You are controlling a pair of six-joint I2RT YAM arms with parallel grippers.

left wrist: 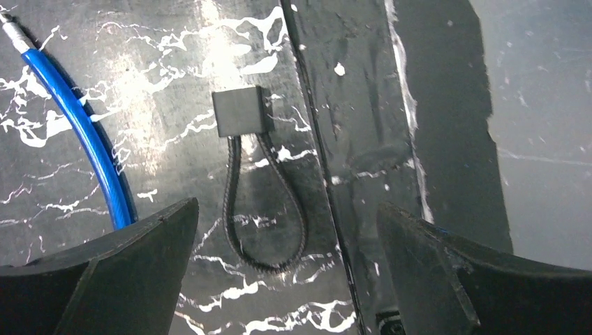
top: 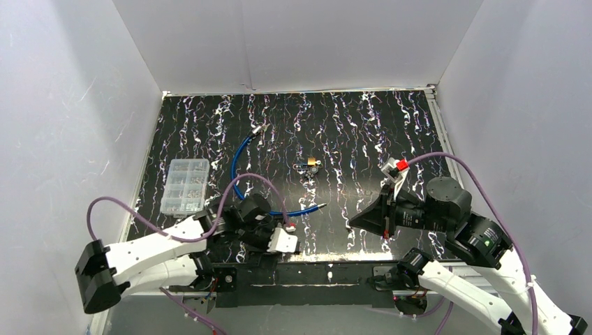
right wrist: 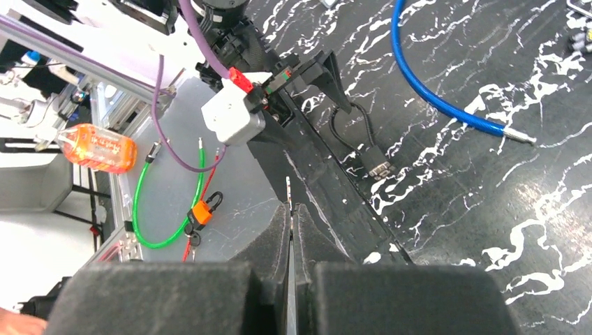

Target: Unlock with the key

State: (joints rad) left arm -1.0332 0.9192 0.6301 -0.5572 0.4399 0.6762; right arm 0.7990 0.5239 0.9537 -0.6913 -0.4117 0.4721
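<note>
The black cable lock point(left wrist: 241, 112) lies flat on the dark table point(left wrist: 160, 63). Its loop of cable curls out from its square body. It sits just beside the black strip point(left wrist: 363, 139) at the near edge of the table. The left gripper point(left wrist: 286, 234) hangs right over it. Its 2 fingers point(left wrist: 139, 265) are spread wide and hold nothing, and the loop lies between them. The right gripper point(right wrist: 290, 218) is squeezed tight on a thin metal key point(right wrist: 288, 192). The key's tip pokes out past the fingers, well apart from the lock.

Only the right wrist view shows what is off the table. There is a green cable point(right wrist: 139, 209), a small orange padlock point(right wrist: 201, 211) and an orange container point(right wrist: 98, 148) with print too small to read. Only the top view shows a small gold lock point(top: 312, 165) in the middle of the table, a clear parts box point(top: 185, 185) near the left edge, and white walls point(top: 293, 42) on 3 sides. A blue hose point(left wrist: 77, 118) curves near the cable lock.
</note>
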